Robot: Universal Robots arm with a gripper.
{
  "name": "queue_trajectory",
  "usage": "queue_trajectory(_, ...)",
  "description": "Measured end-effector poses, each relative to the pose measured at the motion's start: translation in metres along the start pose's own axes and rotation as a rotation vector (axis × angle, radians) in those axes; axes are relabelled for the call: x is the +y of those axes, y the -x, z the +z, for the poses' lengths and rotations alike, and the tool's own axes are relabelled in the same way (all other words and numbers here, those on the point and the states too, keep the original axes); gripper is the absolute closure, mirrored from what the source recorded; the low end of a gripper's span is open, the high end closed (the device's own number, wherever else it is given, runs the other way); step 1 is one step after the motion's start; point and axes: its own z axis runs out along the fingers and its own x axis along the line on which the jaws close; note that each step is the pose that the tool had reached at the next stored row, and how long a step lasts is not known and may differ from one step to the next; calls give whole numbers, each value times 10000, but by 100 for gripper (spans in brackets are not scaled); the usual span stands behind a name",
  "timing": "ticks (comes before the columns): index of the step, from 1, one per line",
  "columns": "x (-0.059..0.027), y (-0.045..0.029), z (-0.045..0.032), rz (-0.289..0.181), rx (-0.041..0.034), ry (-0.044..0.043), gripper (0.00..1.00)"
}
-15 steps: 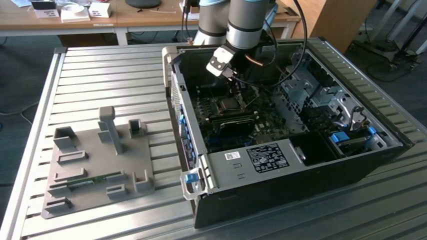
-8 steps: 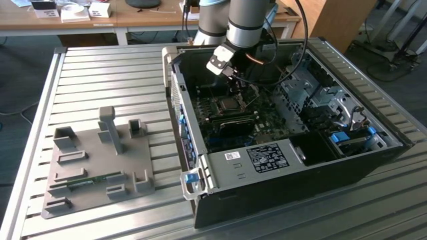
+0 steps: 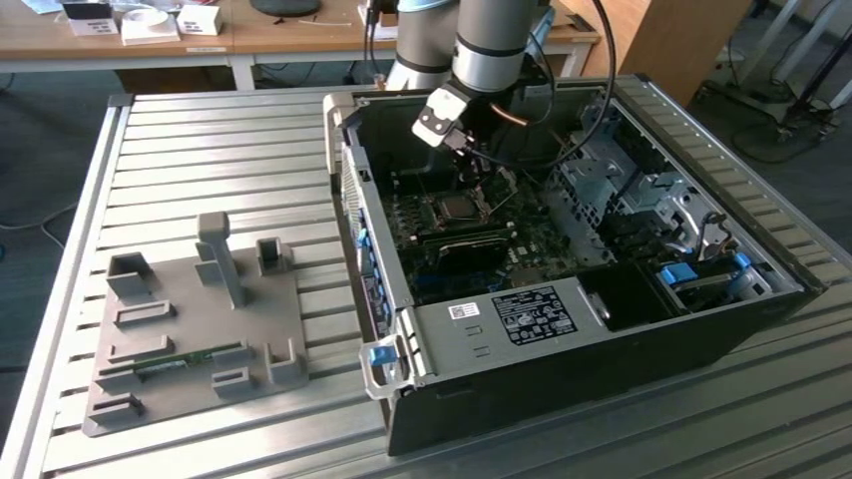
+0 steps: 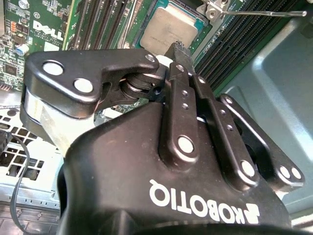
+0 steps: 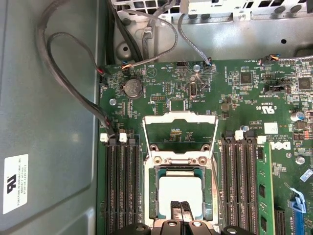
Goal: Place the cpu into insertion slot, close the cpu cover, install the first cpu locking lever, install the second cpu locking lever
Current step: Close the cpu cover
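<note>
You are holding the gripper right over the socket on the green motherboard, inside the open computer case. Its two fingers are pressing together with nothing between them. Their tips are hanging just above one edge of the cpu.

The cpu is lying flat inside the socket, silver side up. The cpu cover is standing open. It is leaning back from the edge of the socket away from the fingers, so green board is showing through its window. In the second wrist view a thin metal rod is sticking out beside the socket. I am guessing it is a locking lever that is not hooked down.

Here is what you are risking:

- **Pressing on the cpu.** The fingertips are sitting so close to it that a small drop could push on the chip. That could bend the tiny pins under it.
- **A crooked chip.** I cannot tell if every corner is sitting right in the socket. If one is riding high, closing the cover could squash it.
- **A slipping cover.** The cover is thin and smooth. Closed fingers pushing on it could slide off, and then it could flop back or slam down.
- **The rod getting in the way.** It could be caught under the cover if it is leaning over the socket.
- **Bumping the neighbours.** The memory slots are sitting just beside the socket, and a sideways slip could hit them.
</note>
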Motion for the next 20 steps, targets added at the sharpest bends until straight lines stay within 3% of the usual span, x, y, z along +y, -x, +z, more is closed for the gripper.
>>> queue_trajectory(10, 3, -3, -62, 0, 0, 0, 89)
queue_trajectory(20, 4, -4, -76, 0, 1, 0, 89)
